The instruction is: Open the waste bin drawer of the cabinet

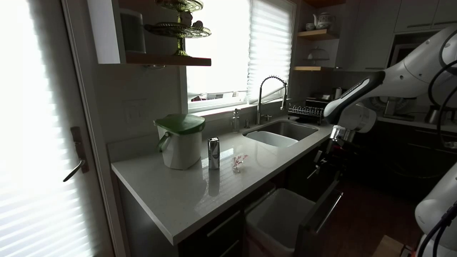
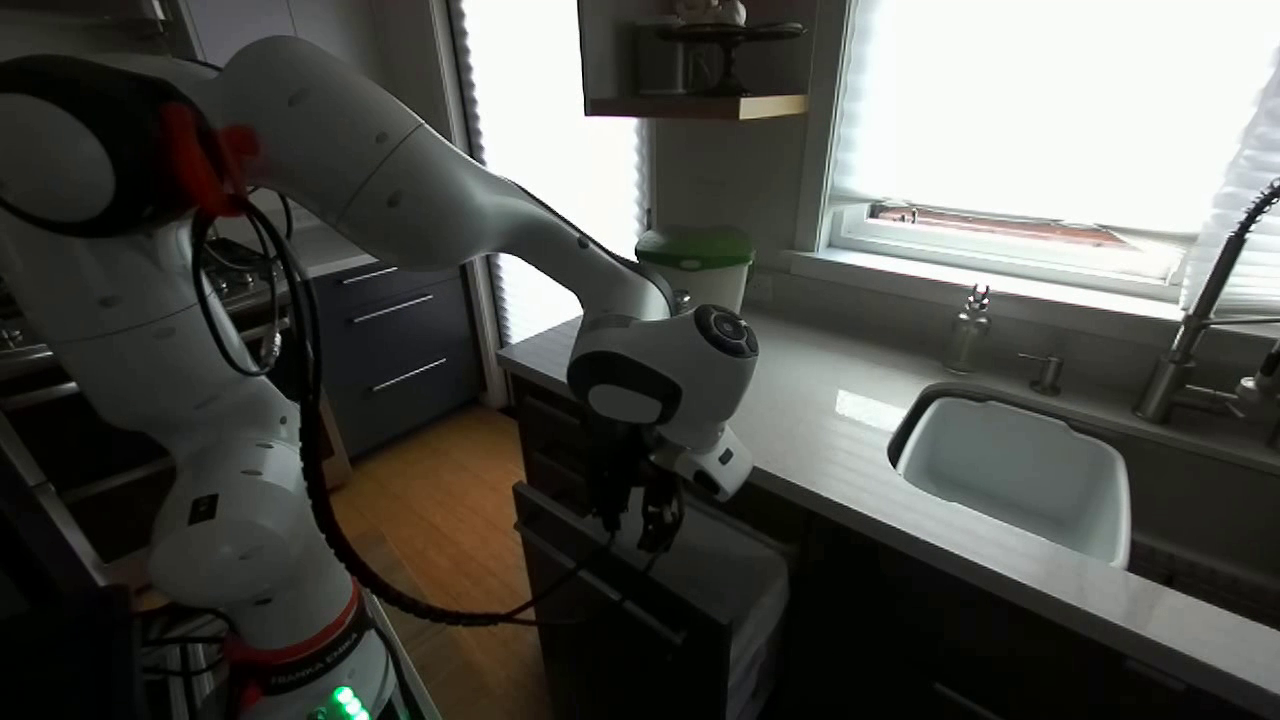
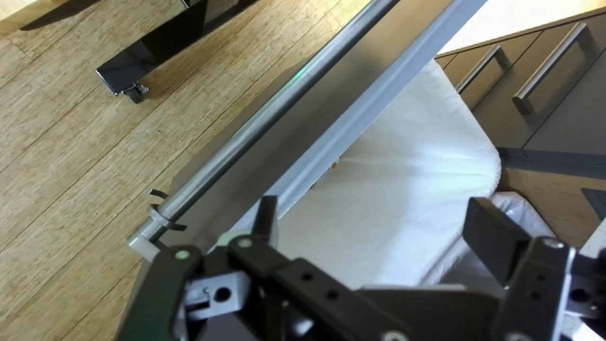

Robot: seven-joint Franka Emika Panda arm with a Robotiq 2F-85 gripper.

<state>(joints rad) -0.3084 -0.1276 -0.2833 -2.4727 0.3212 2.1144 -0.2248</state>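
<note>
Standing open, your waste bin drawer projects from beneath the counter. Fitted to it: bar handle, metal, roughly parallel to the counter's edge. Inside it: white-lined bin, showing past that edge. Your gripper: over the drawer, outside the counter's edge, fingers spread wide; whether either touches the drawer, you cannot tell from these views. On the counter you have: silver can, upright; clear item with red marks, kind uncertain; white pail, green-lidded. Set into the counter: steel sink, holding a white basin. Along the counter's back: spring-neck faucet, clear dispenser bottle. Above one end of the counter: wooden shelf, bearing a green glass stand.
</note>
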